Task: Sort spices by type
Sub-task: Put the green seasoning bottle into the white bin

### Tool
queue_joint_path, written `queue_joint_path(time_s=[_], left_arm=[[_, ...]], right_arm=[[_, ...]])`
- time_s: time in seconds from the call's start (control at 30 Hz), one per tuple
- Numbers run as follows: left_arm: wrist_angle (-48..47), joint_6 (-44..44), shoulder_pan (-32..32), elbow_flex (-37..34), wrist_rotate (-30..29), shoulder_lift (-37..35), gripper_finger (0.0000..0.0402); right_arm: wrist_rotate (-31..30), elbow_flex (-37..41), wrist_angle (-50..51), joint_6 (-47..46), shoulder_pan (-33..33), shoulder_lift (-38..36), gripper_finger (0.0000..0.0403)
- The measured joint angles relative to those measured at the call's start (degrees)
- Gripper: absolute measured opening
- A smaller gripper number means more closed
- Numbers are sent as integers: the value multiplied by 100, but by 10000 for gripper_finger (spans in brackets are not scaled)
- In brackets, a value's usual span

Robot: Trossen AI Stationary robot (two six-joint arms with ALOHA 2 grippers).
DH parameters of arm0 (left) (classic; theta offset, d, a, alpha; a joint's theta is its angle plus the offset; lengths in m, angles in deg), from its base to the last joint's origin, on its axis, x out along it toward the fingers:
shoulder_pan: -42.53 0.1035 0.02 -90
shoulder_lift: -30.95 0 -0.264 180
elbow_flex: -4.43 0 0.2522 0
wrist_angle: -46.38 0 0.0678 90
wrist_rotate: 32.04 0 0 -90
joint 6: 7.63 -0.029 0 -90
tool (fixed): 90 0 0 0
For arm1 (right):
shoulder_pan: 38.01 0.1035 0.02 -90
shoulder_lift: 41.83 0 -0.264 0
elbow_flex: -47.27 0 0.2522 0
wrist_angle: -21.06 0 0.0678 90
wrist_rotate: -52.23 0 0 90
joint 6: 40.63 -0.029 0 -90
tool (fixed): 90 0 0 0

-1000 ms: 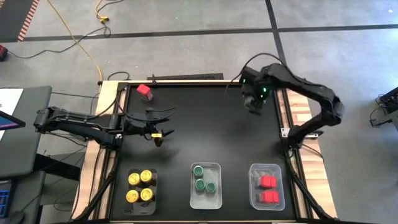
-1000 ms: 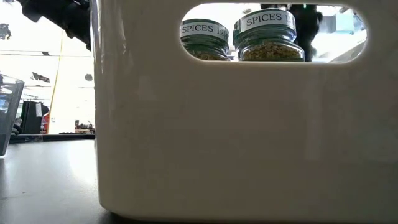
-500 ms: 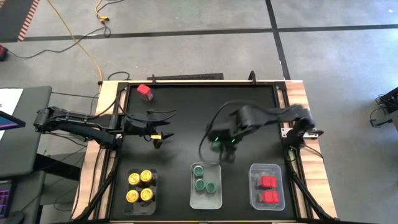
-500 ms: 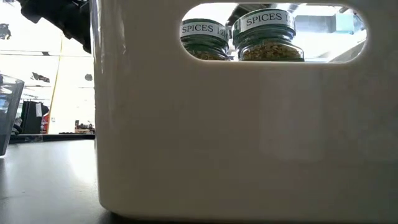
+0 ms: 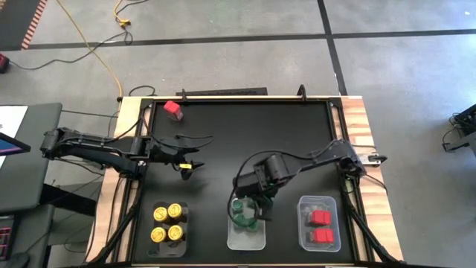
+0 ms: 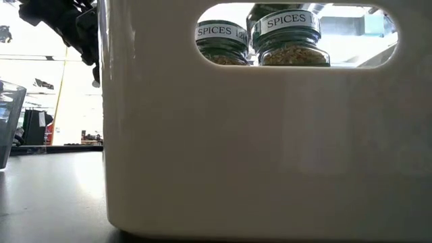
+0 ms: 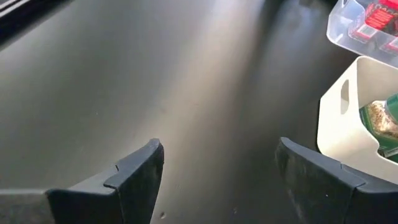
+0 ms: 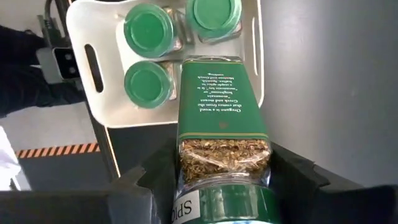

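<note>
The right gripper (image 8: 224, 180) grips a green-lidded spice jar (image 8: 222, 124) above the white tray (image 8: 84, 93), which holds three green-lidded jars (image 8: 148, 30). Left of that tray, the left gripper (image 7: 217, 168) hangs open over the table (image 7: 124, 74). One red-lidded jar (image 5: 173, 110) stands beyond, far from the tray.

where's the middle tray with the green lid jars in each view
High view: middle tray, bottom centre, under the right tool.
Low view: its white wall fills the picture.
Left wrist view: at the right edge.
Right wrist view: top, beyond the held green-lid jar.
Shared landmark: its oval handle slot.
</note>
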Motion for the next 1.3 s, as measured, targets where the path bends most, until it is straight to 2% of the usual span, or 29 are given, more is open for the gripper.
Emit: queue_joint_path(time_s=[0.37,0.9,1.3], left_arm=[[-18,36,-2,0,0,0,297],[-41,116,-4,-2,0,-2,297],[-102,116,-4,-2,0,-2,297]], right_arm=[[273,16,-35,89,74,611,217],[295,15,-62,393,-41,1238,217],[282,39,-238,450,-123,1266,217]])
